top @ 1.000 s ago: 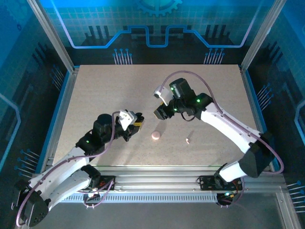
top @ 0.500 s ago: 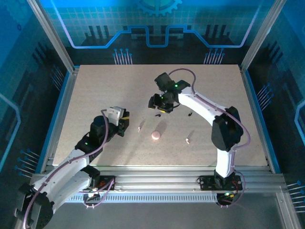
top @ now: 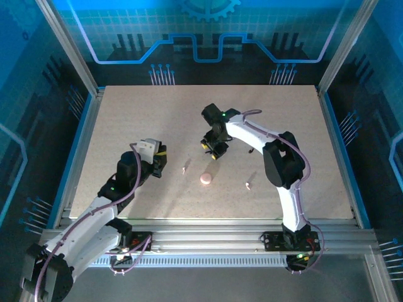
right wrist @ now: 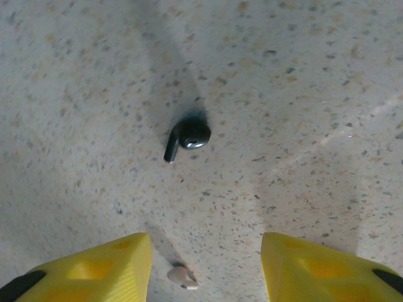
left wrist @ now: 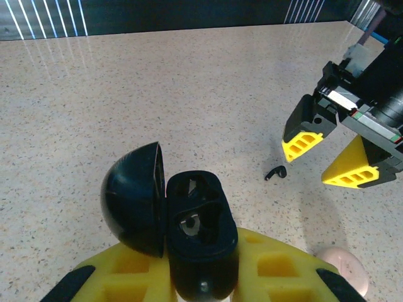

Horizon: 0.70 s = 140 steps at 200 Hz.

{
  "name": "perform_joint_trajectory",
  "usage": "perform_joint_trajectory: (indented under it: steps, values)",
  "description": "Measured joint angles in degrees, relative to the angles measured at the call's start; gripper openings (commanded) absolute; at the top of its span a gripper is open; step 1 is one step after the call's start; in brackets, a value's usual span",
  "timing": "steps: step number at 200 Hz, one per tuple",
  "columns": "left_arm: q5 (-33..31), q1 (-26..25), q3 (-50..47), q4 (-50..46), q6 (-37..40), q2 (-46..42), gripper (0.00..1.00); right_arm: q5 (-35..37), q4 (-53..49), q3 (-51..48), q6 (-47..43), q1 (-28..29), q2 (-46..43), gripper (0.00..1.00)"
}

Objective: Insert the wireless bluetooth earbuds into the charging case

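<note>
My left gripper (left wrist: 201,267) is shut on a black charging case (left wrist: 198,236) whose lid stands open to the left; its sockets look empty. A black earbud (right wrist: 186,135) lies on the table, and my right gripper (right wrist: 206,251) hangs open just above and beside it, with that black earbud (left wrist: 275,172) next to its yellow fingers (left wrist: 302,141). The closed pale-pink puck case (top: 206,179) sits mid-table between the arms. One pinkish earbud (top: 185,168) lies left of the puck, and another pinkish earbud (top: 248,185) lies to its right.
A second small dark piece (top: 250,150) lies by the right arm's forearm. The speckled beige table (top: 138,119) is framed by aluminium rails (top: 85,132) and blue walls. The pink puck (left wrist: 340,264) lies well below and to the right of my left gripper.
The right arm has folded in and dropped its open gripper over the black earbud. The left gripper has pulled back to the left with the black case, uncovering a pinkish earbud.
</note>
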Motion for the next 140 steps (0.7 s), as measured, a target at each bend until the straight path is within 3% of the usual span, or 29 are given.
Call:
perform_joint_trajectory:
  steps: [53, 140]
  values:
    - [0.0, 0.9, 0.0, 0.2, -0.2, 0.0, 0.19, 1.0, -3.0, 2.3, 11.2, 0.0, 3.2, 0.49]
    - [0.0, 1.3, 0.0, 1.1, -0.2, 0.0, 0.20, 2.2, -3.7, 7.6, 15.1, -1.2, 7.6, 0.45]
